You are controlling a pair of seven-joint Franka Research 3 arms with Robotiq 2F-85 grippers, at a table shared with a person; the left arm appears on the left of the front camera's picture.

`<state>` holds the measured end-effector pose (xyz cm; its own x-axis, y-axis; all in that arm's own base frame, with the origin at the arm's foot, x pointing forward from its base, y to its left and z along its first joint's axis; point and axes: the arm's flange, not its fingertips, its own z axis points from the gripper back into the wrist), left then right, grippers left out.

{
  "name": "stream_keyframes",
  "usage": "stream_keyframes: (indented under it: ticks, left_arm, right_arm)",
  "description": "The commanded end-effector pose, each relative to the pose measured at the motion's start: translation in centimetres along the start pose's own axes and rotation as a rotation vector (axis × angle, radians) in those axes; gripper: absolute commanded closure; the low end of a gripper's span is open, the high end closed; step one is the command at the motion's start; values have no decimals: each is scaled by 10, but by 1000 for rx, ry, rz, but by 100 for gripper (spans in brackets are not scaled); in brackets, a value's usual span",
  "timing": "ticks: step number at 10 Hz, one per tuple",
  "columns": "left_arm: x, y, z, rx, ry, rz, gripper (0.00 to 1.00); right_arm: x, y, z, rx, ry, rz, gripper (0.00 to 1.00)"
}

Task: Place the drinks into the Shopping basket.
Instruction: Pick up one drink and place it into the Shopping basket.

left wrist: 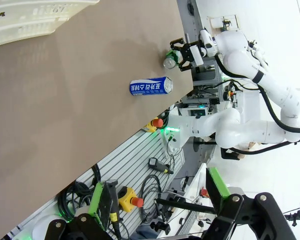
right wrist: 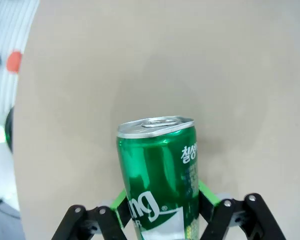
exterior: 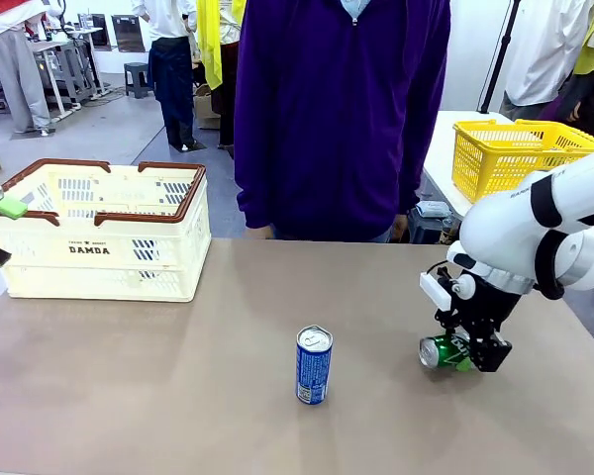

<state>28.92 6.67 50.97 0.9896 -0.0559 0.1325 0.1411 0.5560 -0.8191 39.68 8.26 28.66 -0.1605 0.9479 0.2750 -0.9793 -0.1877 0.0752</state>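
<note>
Your right gripper (exterior: 472, 348) is clenched on the green can (exterior: 444, 352), its green pads (right wrist: 206, 195) pressed against the can's two sides near the bottom end. The can lies on its side low over the right part of the worktop (exterior: 178, 396), silver top pointing toward the middle. You cannot tell from these views whether it touches the surface or sits just above it.

Your left gripper (left wrist: 160, 200) is released, jaws spread wide with nothing between them, off the worktop's left side.

The blue can (exterior: 314, 365) stands upright near the middle of the worktop, toward your edge and well apart from the green can.

The basket (exterior: 99, 233) sits at the far left of the worktop, brown rim up and the DAMDA side facing you, well apart from both cans. A person (exterior: 342, 109) in a purple top stands at the far edge, just right of the basket. A yellow basket (exterior: 510, 153) rests on a separate white table behind the right arm.
</note>
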Motion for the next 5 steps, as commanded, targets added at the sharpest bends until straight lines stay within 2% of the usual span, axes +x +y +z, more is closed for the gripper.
stream_keyframes:
  ticks: [1,3,5]
  left_arm:
    - [0,-2,0,-15,-9,4,0]
    - [0,-2,0,-15,-9,4,0]
    - [0,-2,0,-15,-9,4,0]
  right_arm:
    - [36,-11,31,-116,-101,-212,100]
    - [94,-47,46,-156,-117,-243,100]
    - [157,-82,42,-176,-78,-59,100]
